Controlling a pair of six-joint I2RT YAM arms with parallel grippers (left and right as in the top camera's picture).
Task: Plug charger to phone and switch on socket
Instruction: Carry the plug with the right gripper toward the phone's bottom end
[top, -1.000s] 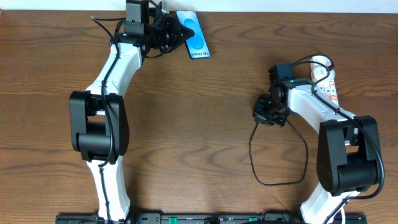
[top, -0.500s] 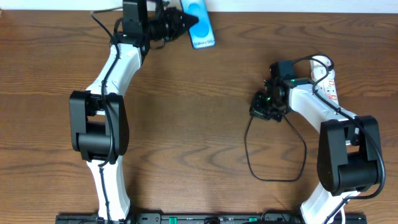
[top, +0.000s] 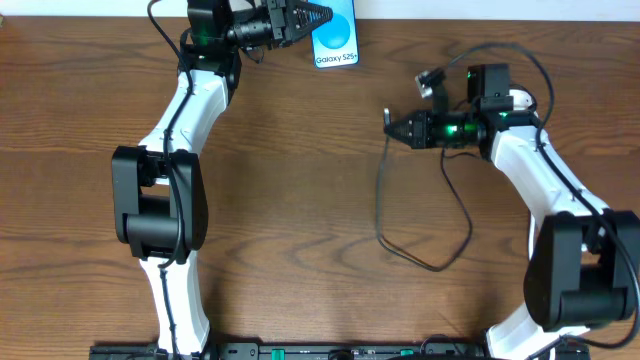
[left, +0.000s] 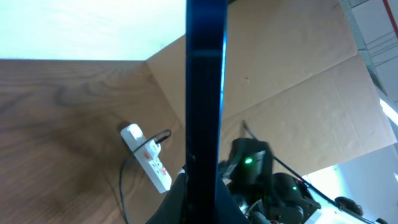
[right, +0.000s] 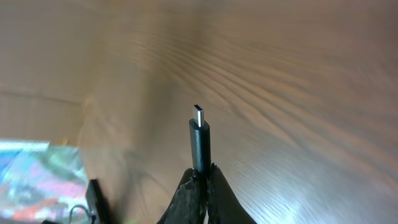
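Observation:
The phone, with a cyan screen and "Galaxy S25+" text, is held off the table at the back edge by my left gripper, which is shut on it. In the left wrist view the phone shows edge-on between the jaws. My right gripper is shut on the charger just behind its plug tip, which points to the back. The plug sticks up from the jaws. The black cable loops down across the table. The socket lies white on the table; in the overhead view my right arm hides most of it.
The dark wood table ends at a white wall along the back. A brown cardboard sheet stands beyond the table. The charger cable's loop lies in front of the right arm.
My left gripper has raised the phone and carried it right along the back edge. My right gripper has lifted the charger plug, moved up and turned to point left.

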